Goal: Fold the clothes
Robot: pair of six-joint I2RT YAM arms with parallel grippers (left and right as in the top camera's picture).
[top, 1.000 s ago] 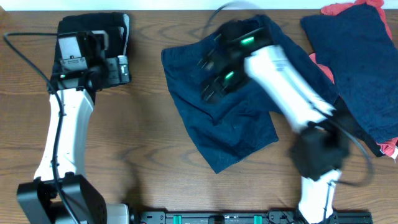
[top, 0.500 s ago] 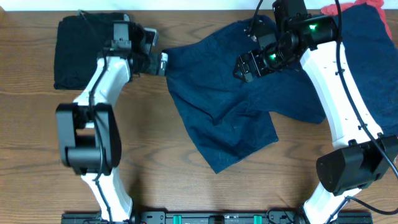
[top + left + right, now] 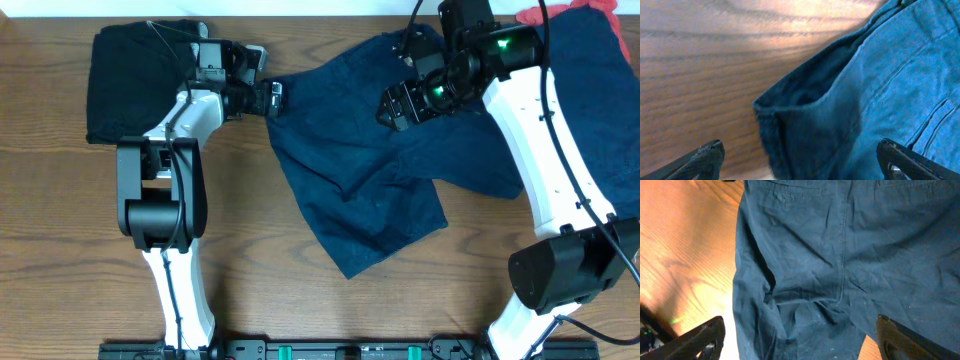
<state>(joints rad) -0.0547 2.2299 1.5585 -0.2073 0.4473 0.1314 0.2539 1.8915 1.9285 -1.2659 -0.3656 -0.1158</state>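
Observation:
A pair of navy blue shorts [image 3: 360, 170] lies spread and crumpled in the middle of the table. My left gripper [image 3: 272, 98] is open at the shorts' upper left waistband corner [image 3: 805, 120], its fingers either side of the corner. My right gripper [image 3: 398, 108] is open and hovers above the shorts' upper middle; its wrist view shows the crumpled seat and legs [image 3: 840, 270] below. A folded black garment [image 3: 135, 75] lies at the far left. A navy garment [image 3: 585, 110] over a coral-red one [image 3: 560, 14] lies at the far right.
Bare wooden table [image 3: 250, 260] lies in front of and left of the shorts. The table's far edge meets a white wall at the top. A black rail runs along the near edge [image 3: 350, 350].
My left arm swung from the black garment across to the shorts' left waistband corner. My right arm moved up and right off the shorts' middle, then held still.

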